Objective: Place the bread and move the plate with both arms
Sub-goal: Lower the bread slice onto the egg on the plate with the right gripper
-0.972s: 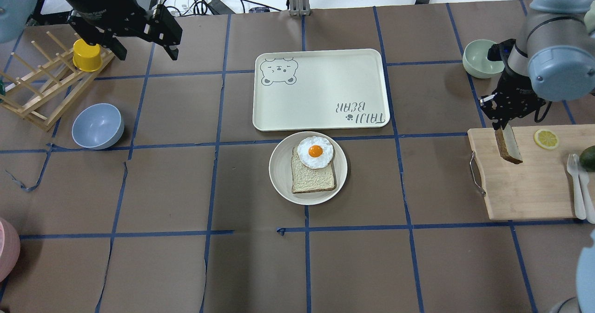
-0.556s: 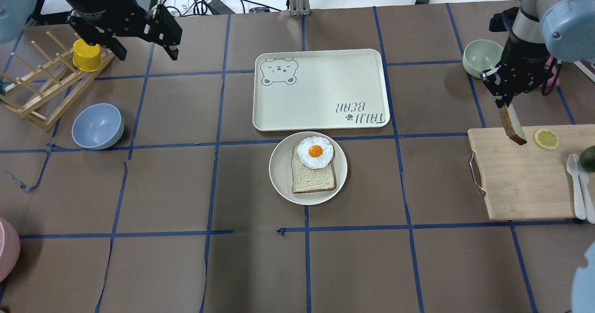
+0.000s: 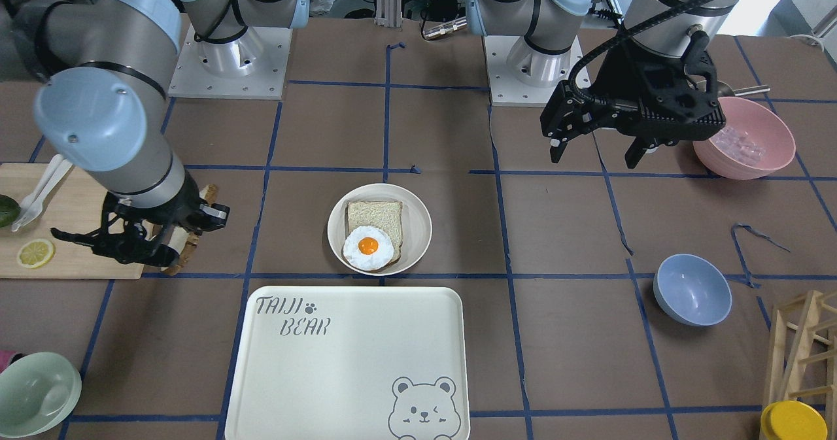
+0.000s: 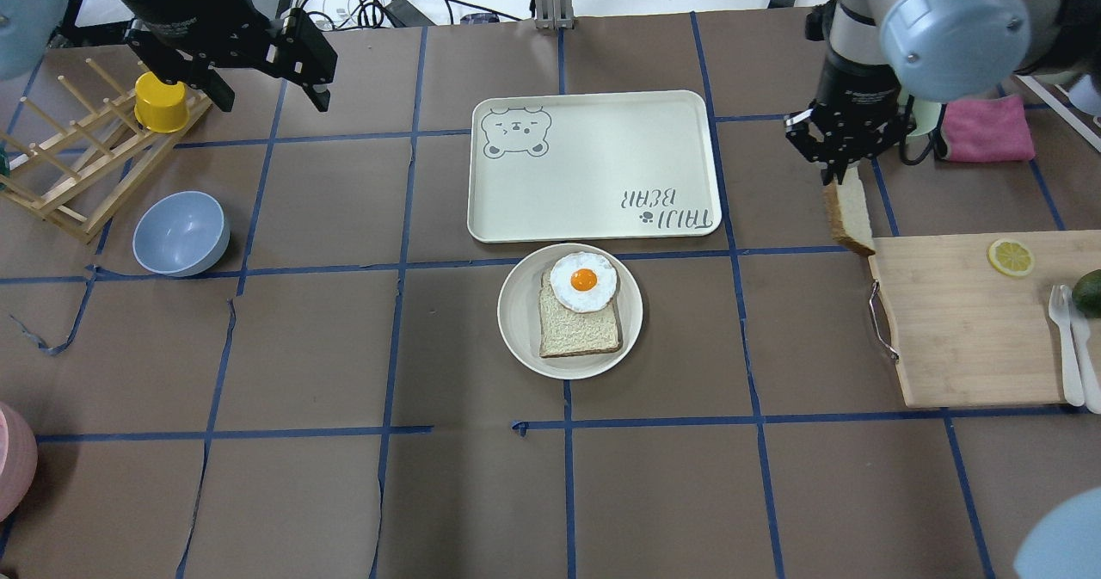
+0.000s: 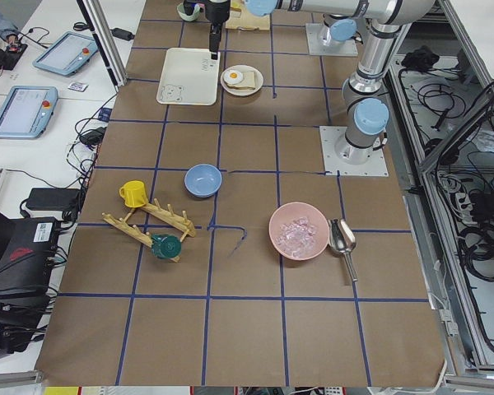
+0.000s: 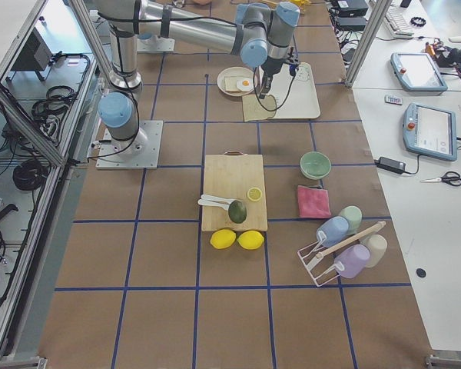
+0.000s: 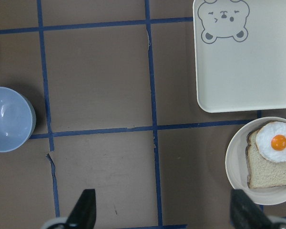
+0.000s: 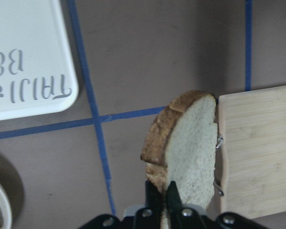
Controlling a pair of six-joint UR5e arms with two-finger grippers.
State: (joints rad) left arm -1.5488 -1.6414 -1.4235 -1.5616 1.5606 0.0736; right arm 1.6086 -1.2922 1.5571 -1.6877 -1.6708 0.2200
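My right gripper point(image 4: 839, 169) is shut on the bread point(image 4: 848, 214), a thick slice with a dark brown crust. The bread hangs on edge in the air, just past the far left corner of the cutting board point(image 4: 963, 329). In the right wrist view the fingers pinch the slice point(image 8: 190, 143) at its lower edge. The round cream plate point(image 4: 516, 321) sits at the table's middle, holding a pale square slice and a fried egg point(image 4: 583, 281). My left gripper point(image 4: 273, 101) is open and empty, high over the far left. The plate also shows in the left wrist view point(image 7: 233, 167).
The big bear tray point(image 4: 593, 166) lies just beyond the plate. On the board are a lemon slice point(image 4: 1011, 256), white cutlery and an avocado. A pink cloth point(image 4: 989, 127) lies at the far right. A blue bowl point(image 4: 181, 233) and a wooden rack with a yellow cup point(image 4: 161, 101) stand at the left.
My right gripper has carried the bread up off the cutting board and to the left, toward the tray's right side. The left arm has not moved.
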